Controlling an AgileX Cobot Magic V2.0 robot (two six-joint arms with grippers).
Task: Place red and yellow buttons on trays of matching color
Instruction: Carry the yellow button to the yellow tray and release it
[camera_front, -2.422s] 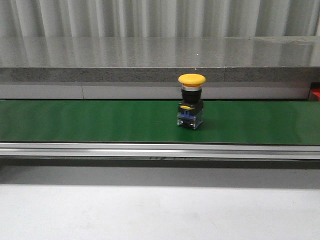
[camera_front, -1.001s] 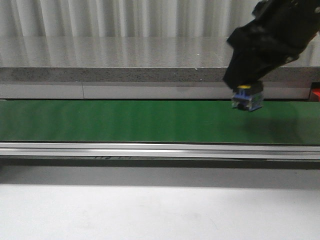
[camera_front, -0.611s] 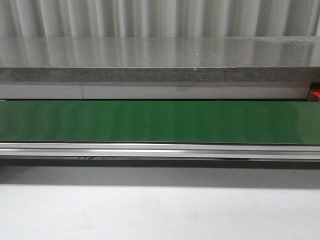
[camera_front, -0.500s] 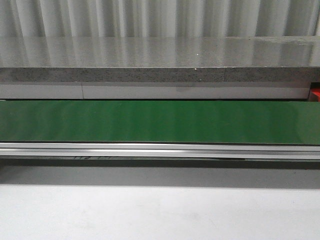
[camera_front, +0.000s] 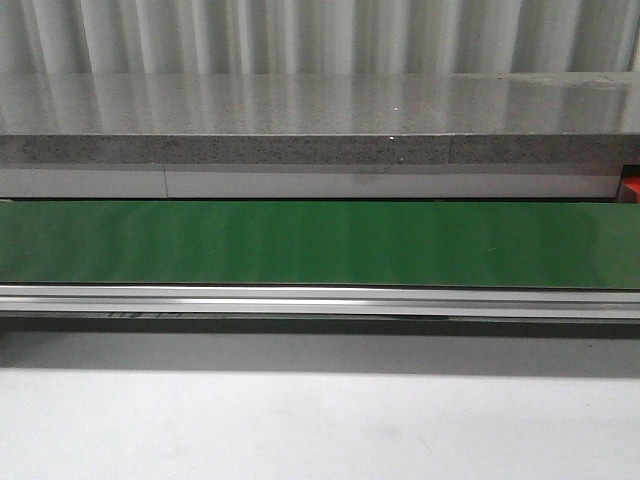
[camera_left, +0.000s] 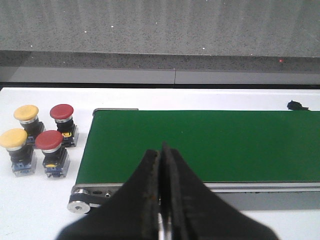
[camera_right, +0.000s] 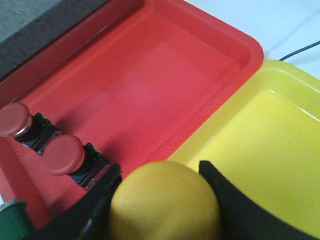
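My right gripper (camera_right: 160, 168) is shut on a yellow button (camera_right: 165, 202), whose domed cap fills the gap between its black fingers. It hangs over the seam between the red tray (camera_right: 150, 75) and the yellow tray (camera_right: 272, 150). Two red buttons (camera_right: 14, 120) (camera_right: 62, 154) stand in the red tray's corner. The part of the yellow tray that shows holds nothing. In the left wrist view, my left gripper (camera_left: 161, 150) is shut and empty over the near edge of the green belt (camera_left: 210, 142). Two yellow buttons (camera_left: 26, 113) (camera_left: 13, 138) and two red buttons (camera_left: 61, 111) (camera_left: 48, 140) stand beside the belt's end.
The front view shows only the bare green belt (camera_front: 320, 243), its metal rail (camera_front: 320, 300) and a grey stone ledge (camera_front: 320, 120) behind; neither arm appears there. A sliver of red (camera_front: 632, 188) shows at its right edge. A small black scrap (camera_left: 297, 105) lies beyond the belt.
The yellow button stood on the belt, then my right gripper lifted it and carried it off to the right. The front view has been without arm or button for the last half second.
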